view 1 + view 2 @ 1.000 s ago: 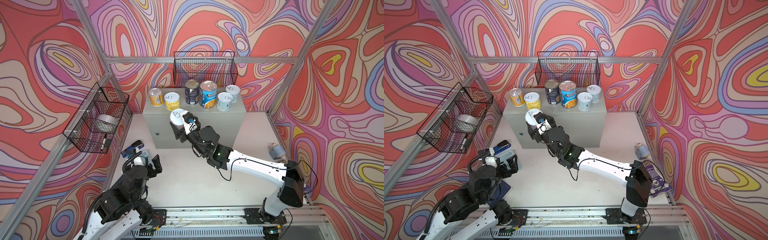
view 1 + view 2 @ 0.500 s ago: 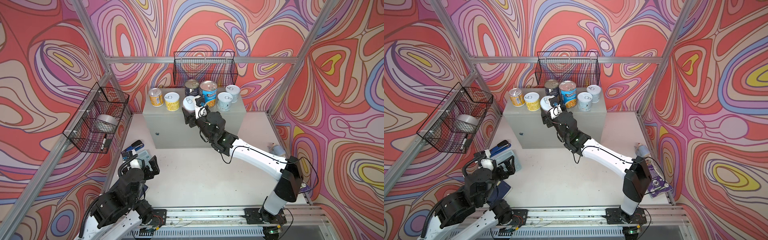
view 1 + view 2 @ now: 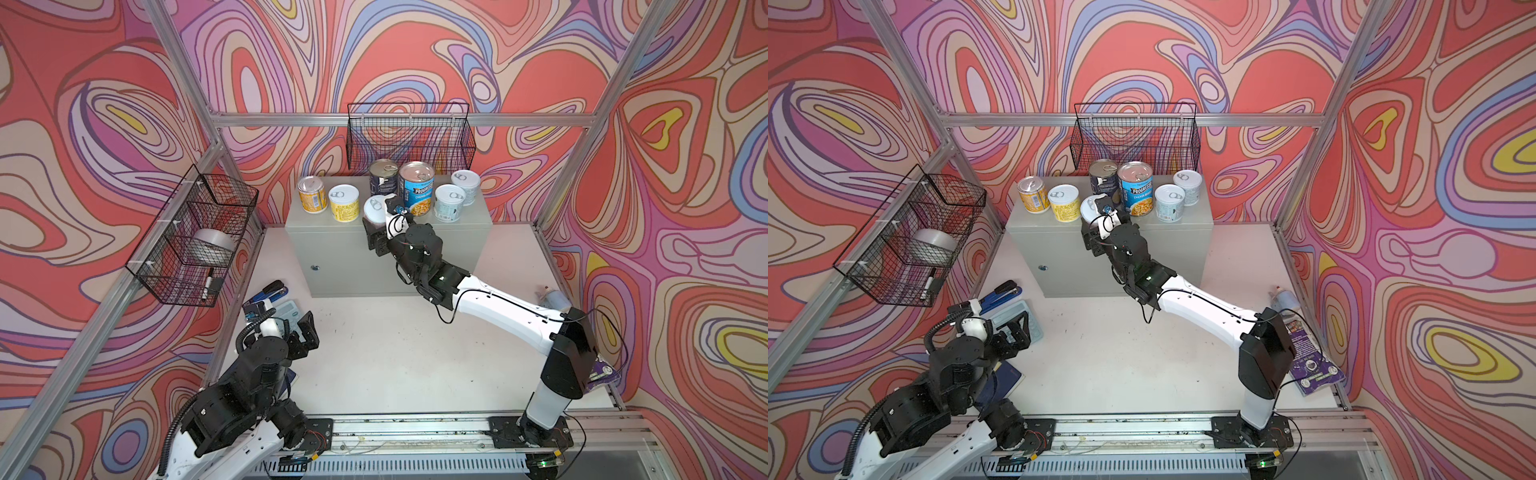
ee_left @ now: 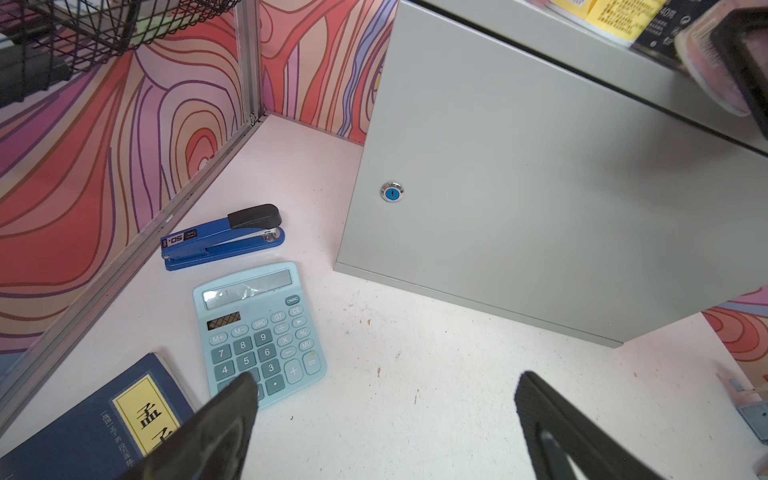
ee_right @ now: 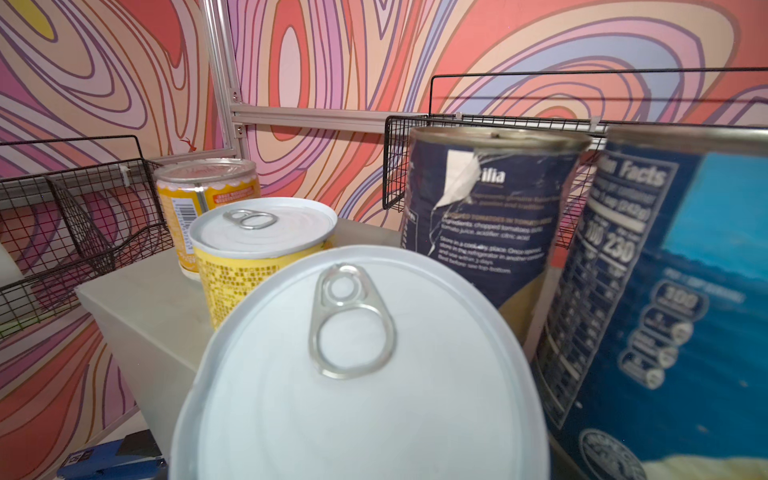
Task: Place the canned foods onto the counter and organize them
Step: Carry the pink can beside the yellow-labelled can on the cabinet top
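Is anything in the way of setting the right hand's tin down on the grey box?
Nothing visible does. The pink white-lidded tin in the right hand faces a gap on the light-grey metal box, between the short yellow tin and tall blue Progresso tin; the tall dark navy tin stands behind.

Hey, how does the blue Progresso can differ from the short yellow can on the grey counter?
The Progresso can stands much taller than the yellow can. The Progresso can's label is blue, the yellow can's yellow. The Progresso can's lid is bare metal; the yellow can's lid is white. Both stand upright on the counter with pull-tab lids.
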`<state>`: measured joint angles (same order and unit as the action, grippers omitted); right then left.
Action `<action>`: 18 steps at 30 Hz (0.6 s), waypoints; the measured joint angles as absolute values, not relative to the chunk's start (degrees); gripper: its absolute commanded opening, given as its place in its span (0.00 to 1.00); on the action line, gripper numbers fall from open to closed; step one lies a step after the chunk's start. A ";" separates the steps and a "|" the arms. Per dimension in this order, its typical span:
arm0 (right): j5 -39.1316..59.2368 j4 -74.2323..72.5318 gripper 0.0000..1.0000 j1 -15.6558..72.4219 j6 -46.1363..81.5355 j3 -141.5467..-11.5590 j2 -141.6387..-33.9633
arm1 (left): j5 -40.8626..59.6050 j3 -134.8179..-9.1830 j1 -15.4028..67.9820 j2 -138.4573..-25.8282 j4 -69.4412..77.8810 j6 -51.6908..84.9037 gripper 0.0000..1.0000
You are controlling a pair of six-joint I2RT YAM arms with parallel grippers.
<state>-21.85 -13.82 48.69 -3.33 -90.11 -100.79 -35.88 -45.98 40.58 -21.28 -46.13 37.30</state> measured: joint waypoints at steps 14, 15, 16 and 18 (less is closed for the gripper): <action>-25.26 -11.79 0.50 47.97 -2.15 -94.91 -102.52 | -36.07 -45.98 40.58 -21.47 -46.15 37.30 1.00; -25.34 -11.60 0.50 47.92 -2.00 -95.46 -103.07 | -36.07 -45.98 40.58 -21.47 -46.15 37.32 1.00; -25.47 -11.25 0.50 47.90 -1.85 -95.90 -103.55 | -36.07 -45.98 40.58 -21.47 -46.15 37.30 1.00; -25.50 -10.22 0.50 47.92 -1.61 -96.60 -104.38 | -36.10 -45.98 40.58 -21.45 -46.15 37.30 1.00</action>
<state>-25.50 -10.22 47.92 -1.61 -96.60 -104.38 -36.10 -45.98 40.58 -21.45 -46.15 37.30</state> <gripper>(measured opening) 0.767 0.999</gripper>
